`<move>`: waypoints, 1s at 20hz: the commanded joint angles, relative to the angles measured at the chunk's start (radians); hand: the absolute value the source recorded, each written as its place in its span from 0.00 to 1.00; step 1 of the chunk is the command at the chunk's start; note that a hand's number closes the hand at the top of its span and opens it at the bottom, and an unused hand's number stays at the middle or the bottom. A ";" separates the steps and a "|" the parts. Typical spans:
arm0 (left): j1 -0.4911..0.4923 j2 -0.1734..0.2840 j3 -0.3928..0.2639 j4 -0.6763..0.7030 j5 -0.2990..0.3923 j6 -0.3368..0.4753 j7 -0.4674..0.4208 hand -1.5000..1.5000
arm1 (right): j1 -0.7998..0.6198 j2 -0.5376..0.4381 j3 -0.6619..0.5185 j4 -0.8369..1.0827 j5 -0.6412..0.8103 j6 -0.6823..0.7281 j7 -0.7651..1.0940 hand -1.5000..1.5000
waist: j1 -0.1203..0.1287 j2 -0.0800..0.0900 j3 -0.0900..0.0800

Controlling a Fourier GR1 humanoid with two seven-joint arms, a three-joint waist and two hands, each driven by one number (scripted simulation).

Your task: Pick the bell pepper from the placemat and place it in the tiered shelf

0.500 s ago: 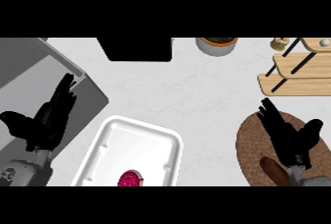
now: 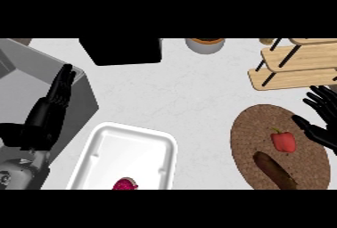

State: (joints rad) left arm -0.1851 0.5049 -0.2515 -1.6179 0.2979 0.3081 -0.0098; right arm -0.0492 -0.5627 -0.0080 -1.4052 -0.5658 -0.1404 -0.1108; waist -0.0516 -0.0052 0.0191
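A red bell pepper (image 2: pixel 284 141) with a green stem lies on the round brown woven placemat (image 2: pixel 253 129) at the right. Just right of the pepper, my right hand (image 2: pixel 322 116) hangs at the view's edge, open, fingers spread and pointing up, thumb toward the pepper, touching nothing. The wooden tiered shelf (image 2: pixel 296 67) with black posts stands at the upper right, above the hand. My left hand (image 2: pixel 47 116) rests open at the left, fingers straight and pointing up over the grey box.
A long brown item (image 2: pixel 275 170) lies on the placemat below the pepper. A white tray (image 2: pixel 128 149) at bottom centre holds a dark pink item (image 2: pixel 124 184). A black box (image 2: pixel 121 50) and a small round pot (image 2: pixel 205 44) stand at the back. Grey open box at left.
My right hand has moved right and up, off the placemat's middle, uncovering the bell pepper. The view has shifted. The left hand stays where it was.
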 commanded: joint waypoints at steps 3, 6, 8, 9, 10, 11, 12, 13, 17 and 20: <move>0.035 -0.054 -0.096 0.047 -0.041 -0.001 0.015 0.50 | 0.028 0.005 -0.172 0.226 0.147 -0.269 -0.230 0.00 | 0.022 0.025 -0.013; 0.047 -0.069 -0.102 0.094 -0.055 -0.008 -0.009 0.50 | 0.064 0.105 -0.283 0.276 0.044 -0.191 -0.458 0.00 | 0.024 0.012 -0.014; 0.015 -0.117 -0.124 0.158 -0.083 0.009 -0.022 0.50 | 0.049 0.092 -0.341 0.371 -0.018 -0.035 -0.562 0.00 | 0.029 0.013 -0.014; 0.000 -0.119 -0.135 0.141 -0.099 0.017 0.002 0.50 | 0.055 0.107 -0.346 0.380 -0.036 0.038 -0.620 0.00 | 0.034 0.010 -0.014; -0.055 -0.120 -0.123 0.152 -0.094 0.009 0.049 0.50 | 0.067 0.057 -0.366 0.397 -0.063 0.136 -0.612 0.00 | 0.031 0.009 -0.015; -0.003 -0.125 -0.119 0.142 -0.101 0.014 0.009 0.50 | 0.060 0.015 -0.361 0.442 -0.050 0.203 -0.617 0.00 | 0.046 0.008 -0.017; -0.009 -0.133 -0.122 0.168 -0.104 0.004 -0.008 0.50 | 0.099 0.018 -0.276 0.421 0.022 0.230 -0.616 0.00 | 0.045 0.008 -0.017; -0.018 -0.122 -0.108 0.183 -0.092 -0.025 -0.019 0.50 | 0.091 -0.024 -0.264 0.446 0.039 0.267 -0.591 0.00 | 0.048 0.009 -0.018; -0.040 -0.120 -0.096 0.167 -0.096 -0.020 0.038 0.50 | 0.118 -0.165 -0.221 0.376 0.144 0.239 -0.495 0.00 | 0.047 0.006 -0.020; -0.036 -0.165 -0.103 0.219 -0.120 -0.011 0.002 0.50 | 0.201 -0.160 -0.183 0.131 0.165 0.161 -0.371 0.00 | 0.032 0.003 -0.022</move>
State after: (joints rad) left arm -0.2092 0.3725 -0.3501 -1.4359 0.1987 0.2882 -0.0045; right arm 0.0953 -0.6664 -0.2225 -1.1184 -0.4396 0.0448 -0.5869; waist -0.0116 0.0003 -0.0001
